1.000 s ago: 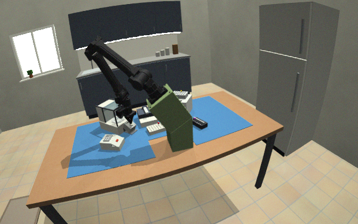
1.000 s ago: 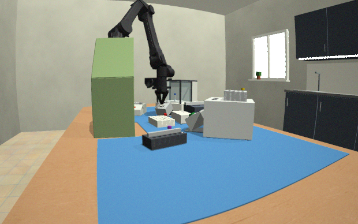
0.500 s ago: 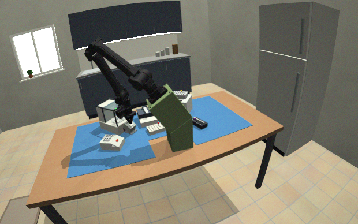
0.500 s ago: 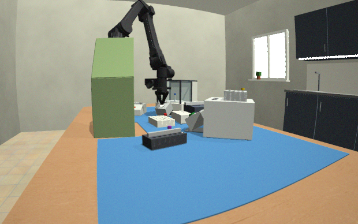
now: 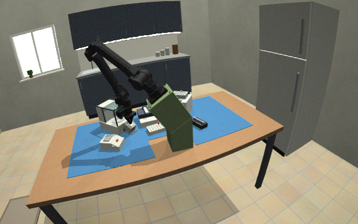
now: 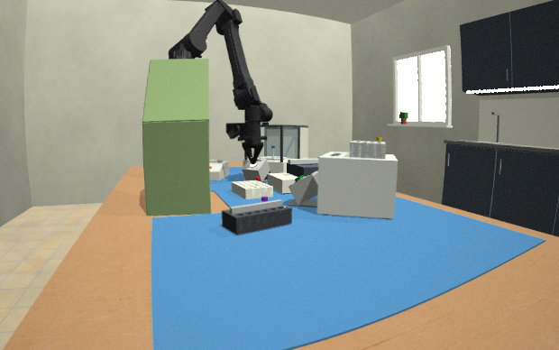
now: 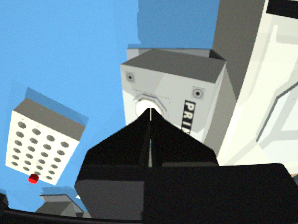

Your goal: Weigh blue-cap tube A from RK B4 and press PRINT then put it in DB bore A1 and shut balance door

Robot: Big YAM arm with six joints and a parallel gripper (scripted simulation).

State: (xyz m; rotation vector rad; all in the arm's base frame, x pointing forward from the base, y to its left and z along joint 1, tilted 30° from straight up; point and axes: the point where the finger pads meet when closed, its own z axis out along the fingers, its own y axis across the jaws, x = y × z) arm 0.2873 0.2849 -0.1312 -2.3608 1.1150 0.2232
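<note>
Fingers (image 6: 252, 159) pressed together, empty, poised on the balance (image 5: 108, 116) front toward the worktop's (image 5: 219, 157) window-side edge. Tube A (image 6: 273, 151) apparently on pan; PRINT, rehoming left.

I'm working in a home kitchen: tall grey fridge (image 5: 291, 72), dark wall cabinets (image 5: 124, 23), counter (image 5: 161, 59) with canisters (image 5: 162, 52), tap (image 6: 497, 124), window (image 5: 37, 52) with potted plant (image 5: 30, 73), tiled floor (image 5: 288, 187). Lab gear sits on a blue mat (image 6: 338, 280) on a wooden table (image 5: 115, 185).
</note>
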